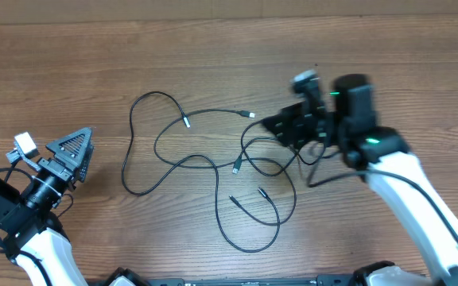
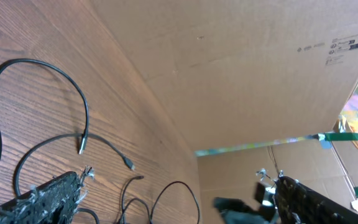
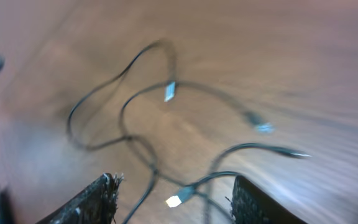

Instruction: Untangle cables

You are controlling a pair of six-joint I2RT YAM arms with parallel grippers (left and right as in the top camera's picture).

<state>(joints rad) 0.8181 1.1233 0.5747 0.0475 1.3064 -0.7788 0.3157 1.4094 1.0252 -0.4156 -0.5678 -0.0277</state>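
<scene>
The right hand (image 3: 176, 182) is hovering with its fingers parted, clamping nothing, though one strand with a silver plug (image 3: 174, 201) is lying on the counter well below them. The left hand (image 1: 74, 155) is sitting wide open and empty near the counter's (image 1: 70, 71) left edge. The cables (image 1: 235, 168) are sprawling in crossed loops mid-counter, their right side reaching under the right hand. If that hand is coming down, I judge it risks catching the strand and pulling the loops tighter. The right wrist view is smearing badly. The overhead view is hiding the strands beneath the hand, and which strand is crossing over which is unclear.
</scene>
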